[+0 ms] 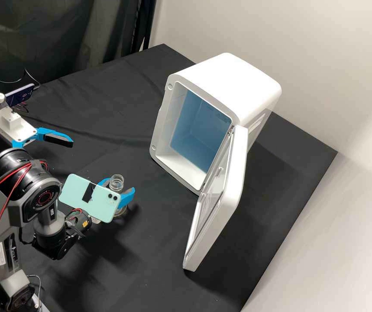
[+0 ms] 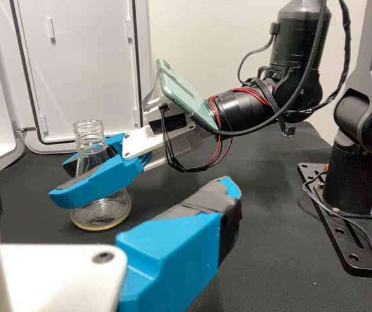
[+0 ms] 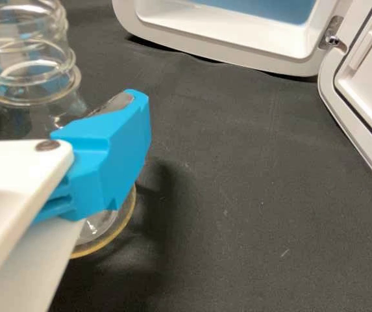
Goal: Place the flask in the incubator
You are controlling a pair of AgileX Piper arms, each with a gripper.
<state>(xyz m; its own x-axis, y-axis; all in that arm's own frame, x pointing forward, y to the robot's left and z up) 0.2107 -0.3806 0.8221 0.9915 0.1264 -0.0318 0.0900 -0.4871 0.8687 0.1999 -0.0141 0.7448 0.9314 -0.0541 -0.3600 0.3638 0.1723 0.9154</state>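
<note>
A small clear glass flask (image 1: 117, 181) stands upright on the black bench, left of the incubator. My right gripper (image 1: 117, 191) is shut on the flask's cone, one blue finger on each side. In the left wrist view the flask (image 2: 89, 140) rests on its base between those fingers (image 2: 101, 177). The right wrist view has the flask neck (image 3: 26, 65) beside a blue finger (image 3: 111, 146). The white incubator (image 1: 233, 82) lies with its blue inside facing the flask and its door (image 1: 222, 195) swung open. My left gripper (image 1: 58, 139) hangs open farther back left, with nothing between its fingers (image 2: 186, 240).
The open door (image 3: 367, 84) stands to the right of the flask, near the bench's front edge. The right arm's base plate and cables (image 2: 361, 221) sit at the bench's left. A mint phone (image 1: 89, 198) is mounted on the right wrist.
</note>
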